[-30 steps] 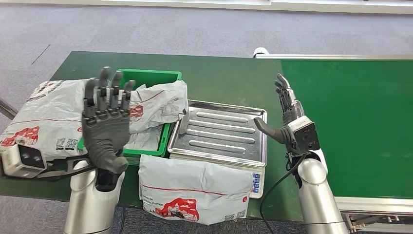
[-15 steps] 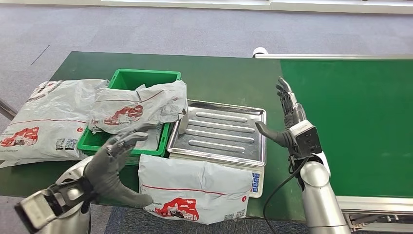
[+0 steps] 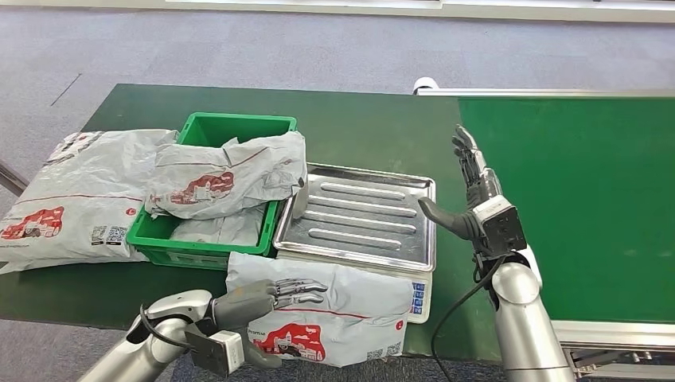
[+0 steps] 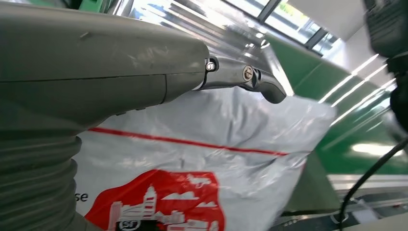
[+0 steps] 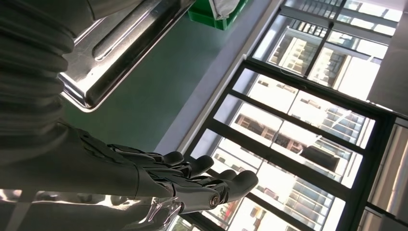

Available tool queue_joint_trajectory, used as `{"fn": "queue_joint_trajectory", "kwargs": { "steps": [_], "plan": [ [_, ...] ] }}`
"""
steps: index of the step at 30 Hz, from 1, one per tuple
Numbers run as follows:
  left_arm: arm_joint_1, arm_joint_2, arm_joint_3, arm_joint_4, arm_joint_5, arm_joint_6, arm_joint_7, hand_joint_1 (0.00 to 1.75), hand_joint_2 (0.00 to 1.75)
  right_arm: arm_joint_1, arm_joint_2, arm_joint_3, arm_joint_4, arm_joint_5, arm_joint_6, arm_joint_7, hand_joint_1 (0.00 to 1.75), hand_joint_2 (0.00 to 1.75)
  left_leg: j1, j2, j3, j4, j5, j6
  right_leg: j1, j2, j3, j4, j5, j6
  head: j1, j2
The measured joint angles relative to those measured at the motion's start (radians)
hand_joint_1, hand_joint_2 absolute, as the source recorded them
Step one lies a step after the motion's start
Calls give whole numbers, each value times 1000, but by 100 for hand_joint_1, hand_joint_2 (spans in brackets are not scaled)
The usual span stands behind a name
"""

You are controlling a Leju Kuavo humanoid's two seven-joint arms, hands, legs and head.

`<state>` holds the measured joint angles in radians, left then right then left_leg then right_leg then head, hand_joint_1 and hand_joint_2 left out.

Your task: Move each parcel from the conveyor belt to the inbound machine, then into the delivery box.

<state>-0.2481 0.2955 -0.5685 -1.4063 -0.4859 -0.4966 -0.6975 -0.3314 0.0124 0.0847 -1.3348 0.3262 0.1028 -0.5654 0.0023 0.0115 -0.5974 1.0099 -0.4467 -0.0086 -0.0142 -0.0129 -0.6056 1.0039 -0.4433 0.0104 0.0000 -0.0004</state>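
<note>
A grey parcel with a red print [image 3: 334,314] hangs over the front of the inbound machine, a scale with a bare steel tray [image 3: 358,215]. My left hand [image 3: 267,298] lies low at the table's front edge, its fingers [image 3: 306,288] stretched flat across that parcel's upper left part and holding nothing. In the left wrist view the left hand [image 4: 96,82] stretches over the parcel [image 4: 216,159]. My right hand [image 3: 471,191] stands upright and open between the tray and the conveyor belt [image 3: 573,199]. A second parcel [image 3: 227,179] lies on the green delivery box [image 3: 239,123].
A third, larger parcel [image 3: 72,199] lies on the green table [image 3: 358,127] left of the box. The belt's surface carries nothing. In the right wrist view the right hand [image 5: 144,178] hangs beside the tray's corner [image 5: 110,53]. Grey carpet lies beyond the table.
My left arm has dropped from in front of the green box to below the table's front edge, and its hand now reaches across the hanging parcel. The right hand has barely moved.
</note>
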Motion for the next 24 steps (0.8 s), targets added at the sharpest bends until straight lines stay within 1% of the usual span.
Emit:
{"fn": "queue_joint_trajectory", "kwargs": {
  "steps": [2, 4, 6, 7, 8, 11, 12, 13, 14, 16, 20, 23, 24],
  "plan": [
    [-5, 2, -6, 35, -33, 6, 0, 0, 175, 0, -1, 0, 0, 0, 0, 0, 0, 175, 0, 0, 0, 0, 0, 0, 0, 0, 0, 0, 0, 0, 0, 0],
    [-12, 1, -8, 71, -92, 15, 17, 0, 175, 0, -1, 0, 0, 0, 0, 0, 0, 175, 0, 0, 0, 0, 0, 0, 0, 0, 0, 0, 0, 0, 0, 0],
    [-21, -6, -8, 109, -195, 54, 76, 0, 175, -1, -2, 0, 0, 0, -4, 0, 0, 175, 0, 0, 0, 0, 0, 0, 0, 0, 0, 0, 0, 0, 0, 0],
    [-25, -15, -9, 131, -263, 96, 126, 0, 175, -1, -2, 0, 0, 0, -7, 1, 0, 175, 0, -1, 0, 0, 0, 0, 0, -1, 0, 0, 0, 0, 0, 0],
    [-32, -29, -9, 154, -335, 161, 193, 0, 175, 0, -2, 0, 0, 2, -12, 3, 0, 175, 0, -1, 1, 0, 0, 0, 0, -1, 1, 0, 0, 0, 0, 0],
    [-59, -92, -3, 223, -548, 396, 460, 0, 175, 11, -1, 0, -6, 18, -24, 8, 0, 175, 0, -3, 2, -1, -3, 1, 0, -4, 5, -1, -2, 0, 0, 0],
    [-67, -112, 7, 244, -597, 444, 534, 0, 175, 18, 1, 0, -11, 25, -25, 9, 0, 175, 0, -3, 1, -1, -5, 1, 0, -5, 6, -2, -4, 0, 0, 0],
    [-75, -129, 21, 265, -630, 468, 582, 0, 175, 25, 3, 0, -17, 31, -26, 10, 0, 175, 0, -2, 0, -1, -7, 1, 0, -4, 7, -2, -5, -1, 0, 0],
    [-82, -142, 37, 284, -650, 478, 609, 0, 175, 31, 5, 0, -22, 35, -26, 10, 0, 175, 0, 0, -2, -2, -9, 1, 0, -3, 7, -2, -6, -1, 0, 0],
    [-92, -160, 63, 313, -667, 479, 623, 0, 175, 41, 7, -1, -30, 40, -27, 10, 0, 175, 0, 1, -2, -2, -7, 1, 0, -2, 6, -2, -4, -2, 0, 0],
    [-99, -184, 91, 345, -677, 479, 624, 0, 175, 51, 8, -6, -35, 42, -28, 11, 0, 175, 0, 0, 2, -2, 10, 0, 1, -2, 2, -1, 10, -3, 0, 0],
    [-98, -197, 108, 353, -702, 490, 632, 0, 175, 53, 9, -7, -38, 45, -27, 11, 0, 175, 0, 0, 0, -2, 11, -1, 2, -3, 1, -1, 11, -4, 0, 0],
    [-97, -201, 117, 354, -717, 495, 635, 12, 175, 53, 10, -7, -38, 48, -26, 11, 0, 175, 0, 0, 0, -2, 11, -1, 2, -3, 1, -1, 11, -4, 0, 0]
  ]
}}
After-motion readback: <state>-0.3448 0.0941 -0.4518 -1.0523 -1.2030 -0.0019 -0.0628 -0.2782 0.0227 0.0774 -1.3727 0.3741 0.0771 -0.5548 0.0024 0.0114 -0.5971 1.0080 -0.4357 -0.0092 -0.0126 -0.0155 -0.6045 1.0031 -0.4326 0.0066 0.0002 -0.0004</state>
